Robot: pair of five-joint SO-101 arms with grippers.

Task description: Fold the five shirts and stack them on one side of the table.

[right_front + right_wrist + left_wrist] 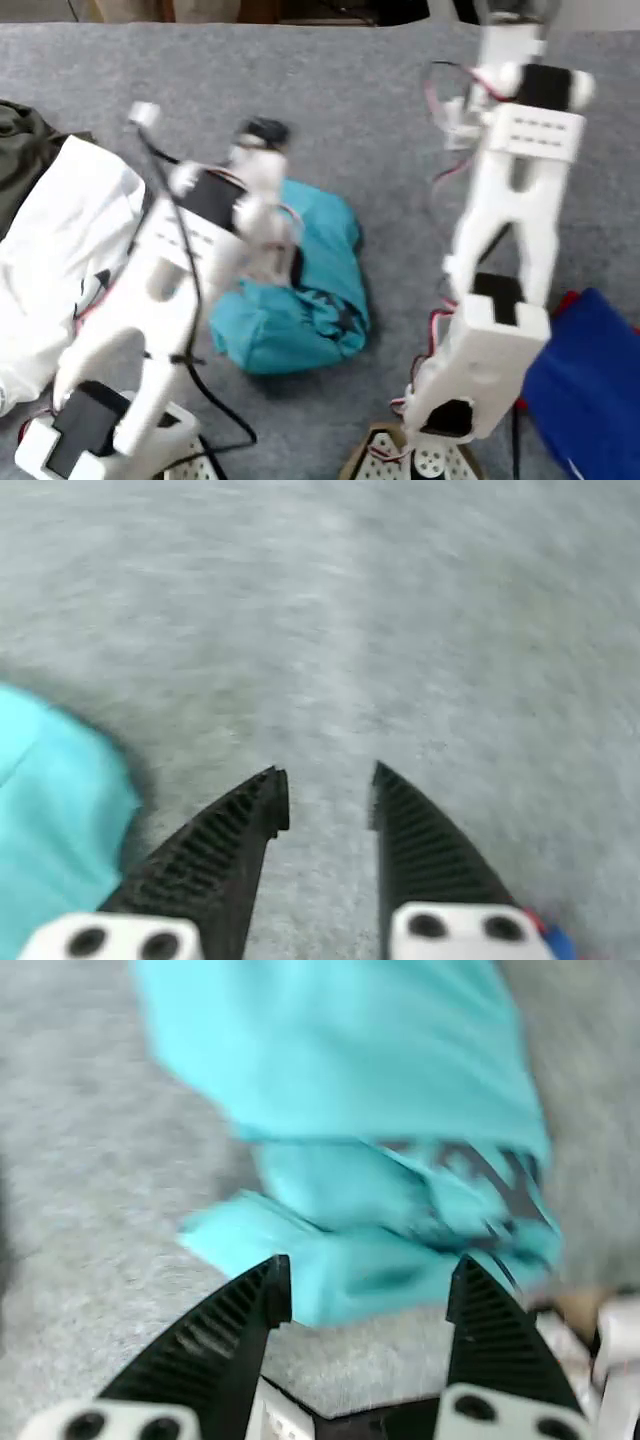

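Print (470,1175) on teal shirt (380,1110) — dark, not legible.

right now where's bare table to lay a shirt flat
The far strip of table beyond the teal shirt is bare, as is the gap between that shirt and the right arm. Crowded: the left edge, with the white shirt and dark green shirt, and the blue shirt corner.

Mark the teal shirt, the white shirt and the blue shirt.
teal shirt (300,328): high view, bunched lower fold.
white shirt (60,230): high view, middle of the cloth.
blue shirt (590,372): high view, flat visible part.
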